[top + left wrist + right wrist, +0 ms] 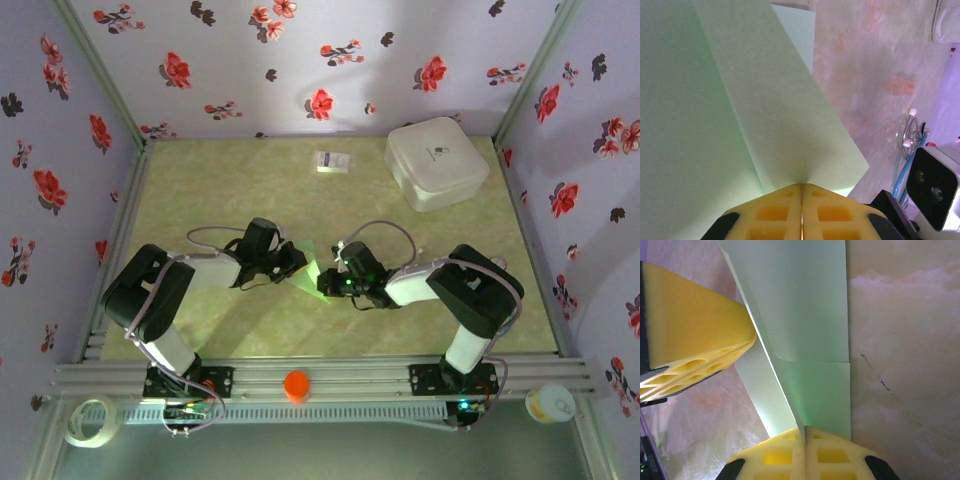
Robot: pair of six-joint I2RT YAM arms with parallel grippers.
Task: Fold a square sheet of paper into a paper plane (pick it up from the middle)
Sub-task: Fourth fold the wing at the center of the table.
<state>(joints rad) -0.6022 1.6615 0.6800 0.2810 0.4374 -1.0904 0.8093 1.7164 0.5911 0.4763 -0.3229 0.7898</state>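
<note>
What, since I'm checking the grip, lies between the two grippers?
The folded green paper, pinched by the left gripper and right gripper; top view shows it.

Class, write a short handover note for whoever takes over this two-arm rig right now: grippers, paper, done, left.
Left gripper: shut on the green paper.
Right gripper: shut on it too, from the opposite side.
Paper: held between both, over the table near its middle.
Done: picked up; creases and a folded flap show.
Left: the remaining folds; no dart shape yet.
</note>
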